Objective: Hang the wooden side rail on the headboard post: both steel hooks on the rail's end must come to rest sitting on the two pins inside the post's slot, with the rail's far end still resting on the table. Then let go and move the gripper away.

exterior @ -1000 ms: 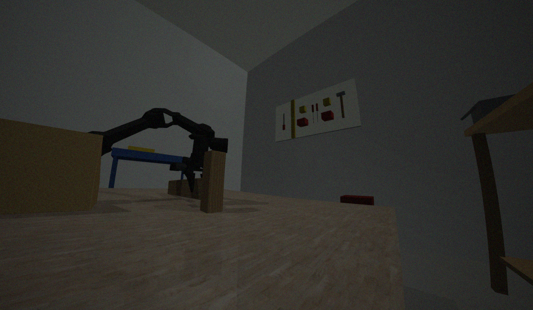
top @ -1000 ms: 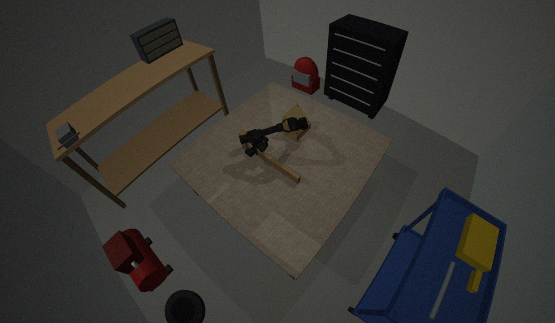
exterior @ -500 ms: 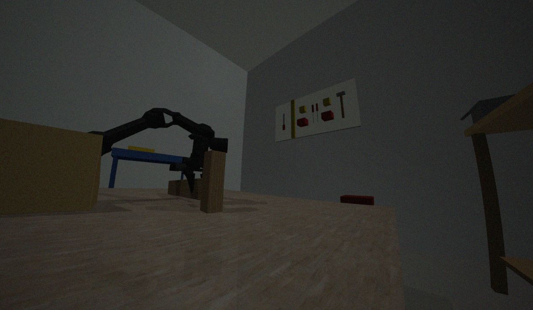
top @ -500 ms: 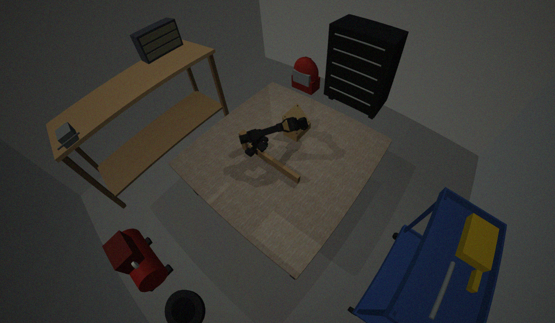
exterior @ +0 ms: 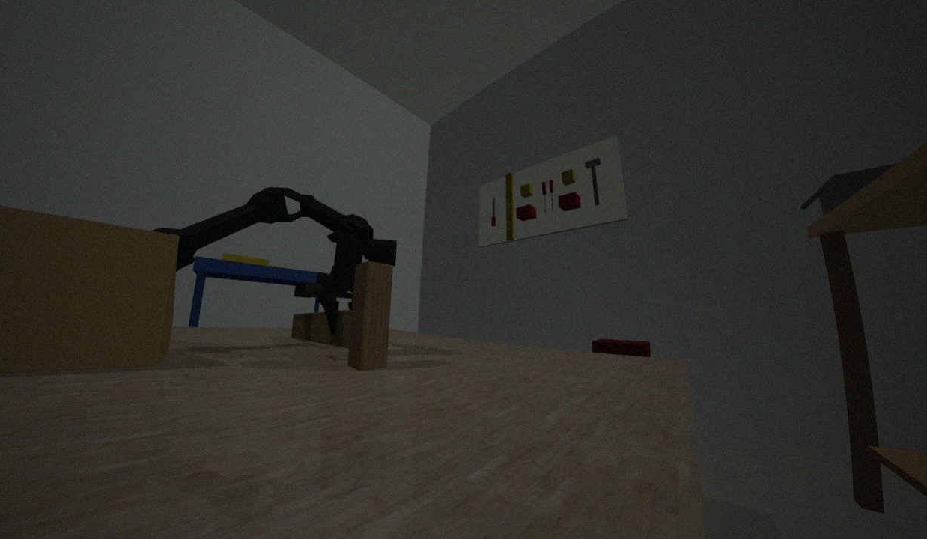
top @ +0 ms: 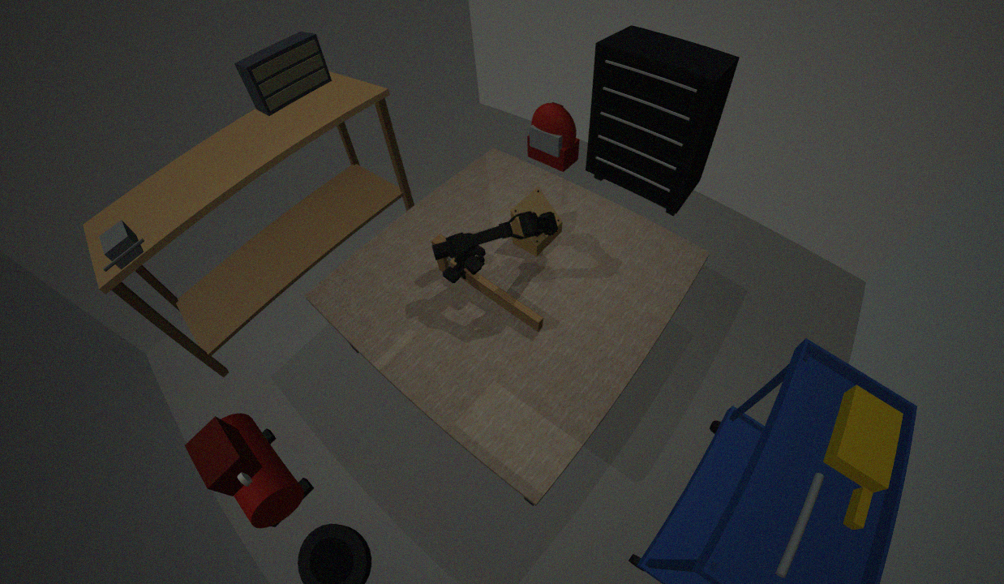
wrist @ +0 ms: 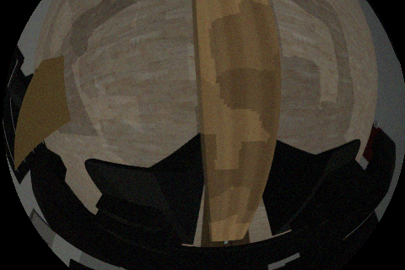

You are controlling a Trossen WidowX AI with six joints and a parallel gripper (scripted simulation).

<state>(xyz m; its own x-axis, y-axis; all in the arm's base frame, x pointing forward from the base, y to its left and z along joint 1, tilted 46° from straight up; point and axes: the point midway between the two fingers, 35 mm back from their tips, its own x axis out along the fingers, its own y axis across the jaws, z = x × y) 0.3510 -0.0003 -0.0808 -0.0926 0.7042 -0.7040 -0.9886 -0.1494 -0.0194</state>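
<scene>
Pincer (top: 461, 270) (exterior: 334, 328) (wrist: 226, 135) clamped on the wooden side rail (top: 505, 300) (exterior: 309, 327) (wrist: 240, 72); rail's long axis runs lower right from pincer, headboard post (top: 436, 242) (exterior: 371, 314) just upper left (top view).

Rail (top: 507, 302) (exterior: 307, 327) (wrist: 238, 72) on table (top: 520, 428) (exterior: 386, 455) (wrist: 126, 72), beside post (top: 439, 242) (exterior: 371, 314)

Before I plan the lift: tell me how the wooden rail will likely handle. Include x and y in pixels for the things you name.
The wooden rail (top: 504, 299) (wrist: 238, 51) looks like straight solid timber, so probably stiff. Its flat sides suggest little rolling. Gripped near one end by the gripper (wrist: 234, 177), it may swing.
</scene>
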